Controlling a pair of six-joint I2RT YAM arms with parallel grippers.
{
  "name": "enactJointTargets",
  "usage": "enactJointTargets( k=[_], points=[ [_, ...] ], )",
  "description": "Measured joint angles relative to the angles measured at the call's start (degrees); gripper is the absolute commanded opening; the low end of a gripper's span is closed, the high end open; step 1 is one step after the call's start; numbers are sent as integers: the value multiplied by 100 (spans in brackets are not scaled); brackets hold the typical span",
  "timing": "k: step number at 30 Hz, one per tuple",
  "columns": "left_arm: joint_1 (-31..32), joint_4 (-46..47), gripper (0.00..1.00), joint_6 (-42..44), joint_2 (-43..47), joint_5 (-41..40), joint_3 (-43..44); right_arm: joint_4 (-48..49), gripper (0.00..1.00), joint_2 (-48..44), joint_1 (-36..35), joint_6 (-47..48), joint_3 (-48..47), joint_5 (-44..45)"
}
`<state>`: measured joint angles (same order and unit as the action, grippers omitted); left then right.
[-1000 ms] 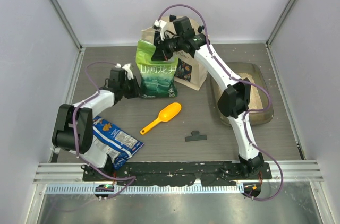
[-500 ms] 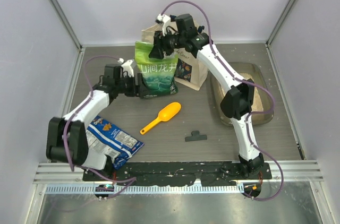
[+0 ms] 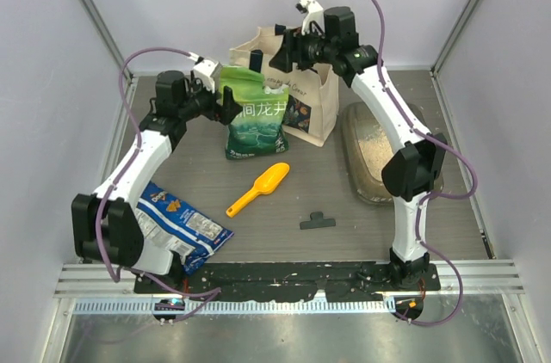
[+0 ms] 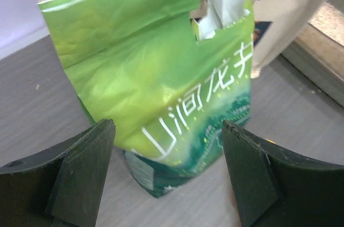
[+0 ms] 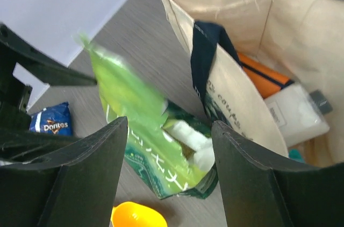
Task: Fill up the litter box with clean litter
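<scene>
The left jaws and the right jaws both stand wide and hold nothing. A green-and-white foil pouch (image 3: 254,122), its top torn open, stands upright just ahead of the left jaws and below the right jaws. The shallow grey-brown plastic litter box (image 3: 351,152) lies well apart from both, back toward the right arm's base. It holds some pale beige sandy litter (image 3: 376,150). I judge the filling only partly done.
</scene>
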<state>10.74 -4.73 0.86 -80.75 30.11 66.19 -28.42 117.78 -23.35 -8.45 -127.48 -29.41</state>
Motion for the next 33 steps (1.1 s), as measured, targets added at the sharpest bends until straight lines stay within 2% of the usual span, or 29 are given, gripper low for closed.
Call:
enactJointTargets(
  k=[3,6,11,16,18,23,29,31,33],
  points=[
    [-4,-7,84,271,-527,-173,459,-94,68,-2,-61,-11,282,179],
    [-9,-22,78,439,-876,-212,892,-240,68,-2,-94,-22,573,260],
    [-76,-96,77,562,-1193,125,1486,-398,68,-2,-103,-61,846,393],
    [-162,-155,84,291,-1296,302,1759,-400,67,-20,-70,-146,857,531],
    [-269,-166,97,195,-1296,369,1786,-398,68,-33,-52,-173,883,605],
    [-660,-328,98,57,-1296,599,1840,-442,67,-79,17,-229,964,846],
    [-758,-428,92,-131,-1388,1150,1934,-463,69,-76,92,-308,964,920],
    [-710,-428,83,-236,-1532,1381,2063,-457,71,-76,116,-411,964,809],
    [-660,-431,73,-330,-1733,1582,2223,-417,77,-74,166,-581,968,581]
  ],
)
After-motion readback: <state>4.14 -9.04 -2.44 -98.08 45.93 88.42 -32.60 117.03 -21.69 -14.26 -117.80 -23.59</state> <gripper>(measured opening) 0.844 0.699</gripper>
